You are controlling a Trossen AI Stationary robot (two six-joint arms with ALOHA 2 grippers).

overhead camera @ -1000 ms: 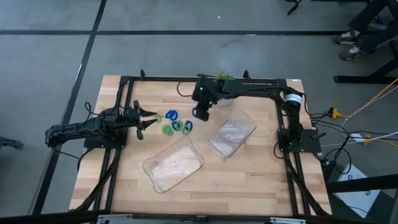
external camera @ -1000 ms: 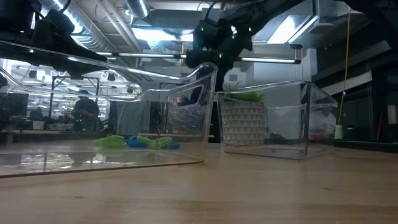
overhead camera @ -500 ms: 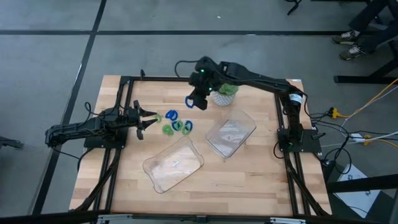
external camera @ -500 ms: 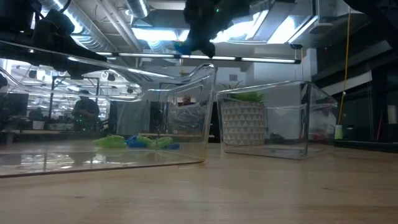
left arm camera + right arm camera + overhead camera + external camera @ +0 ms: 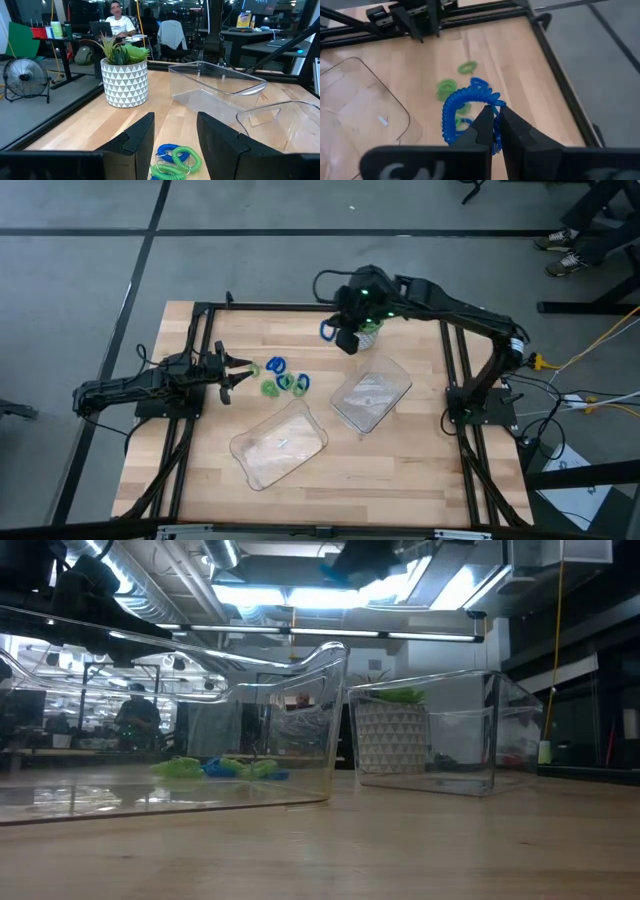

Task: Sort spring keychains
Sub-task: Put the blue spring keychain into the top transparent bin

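Several blue and green spring keychains (image 5: 282, 377) lie in a loose pile on the wood left of centre; they also show in the left wrist view (image 5: 175, 159) and low behind a tray wall (image 5: 215, 768). My right gripper (image 5: 346, 337) hangs high over the far middle of the table, next to the potted plant (image 5: 367, 328), shut on one blue keychain (image 5: 327, 330). My left gripper (image 5: 236, 370) rests open just left of the pile, its fingers (image 5: 141, 140) level and touching nothing. My right gripper (image 5: 494, 113) pinches the blue keychain's coil (image 5: 492, 100) at one spot on its loop, between the two fingertips (image 5: 485, 122). The fingers come from above, slanting down. The keychain is lifted clear of the table, and its loop (image 5: 451, 114) curves out beside the fingers.
Two clear plastic trays lie on the table: one near the front centre (image 5: 280, 443), one right of centre (image 5: 372, 397). The potted plant in a white patterned pot (image 5: 124, 75) stands by the far edge. A black frame rail (image 5: 300, 307) runs around the table. A person sits in the room beyond.
My right gripper has risen with the blue keychain and swung from just right of the pile toward the table's far edge, ending beside the plant. It stayed shut. The keychain hangs clear of the table throughout.
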